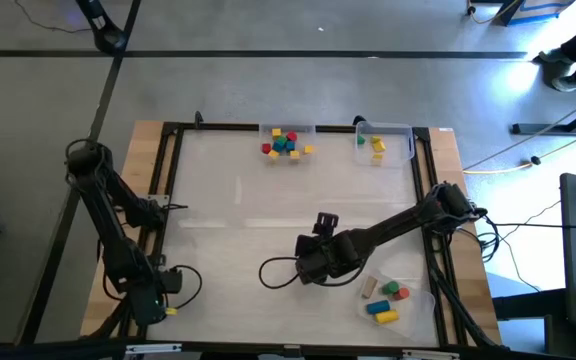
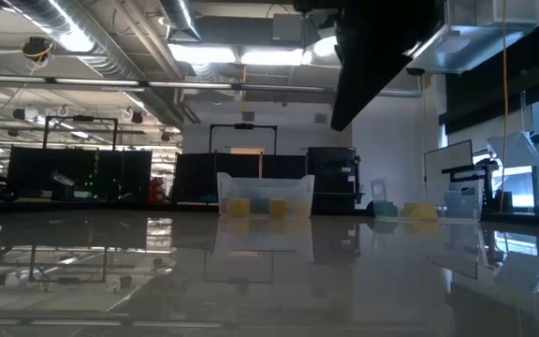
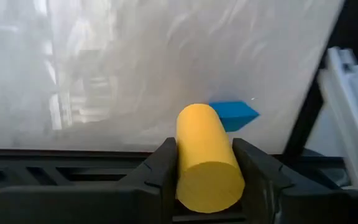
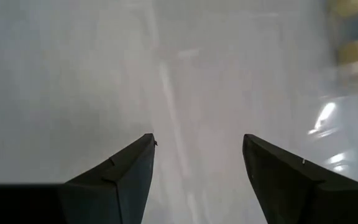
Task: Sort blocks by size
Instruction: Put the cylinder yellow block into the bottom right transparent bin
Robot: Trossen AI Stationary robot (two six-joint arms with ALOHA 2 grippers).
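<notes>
Left gripper (image 3: 207, 171) grips yellow cylinder (image 3: 207, 162).

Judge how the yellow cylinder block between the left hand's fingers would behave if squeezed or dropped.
The yellow cylinder block looks rigid with smooth sides, so it probably won't deform but might slip. Its round body would likely roll if it landed sideways. The left hand flanks it closely on both sides.

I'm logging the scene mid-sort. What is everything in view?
Table: one, pale top, dark frame.
Centre tray: one, clear, far edge.
Mixed blocks: several, yellow, red, blue, green, in it.
Corner tray: one, clear, far right.
Small blocks: few, yellow, green, inside.
Near tray: one, clear, near right.
Bigger blocks: about five, tan, green, red, blue, yellow, inside.
Blue block: one, on table.
Yellow cylinder: one, gripped.
Left gripper: near left, holding cylinder.
Right gripper: open, mid-table.
</notes>
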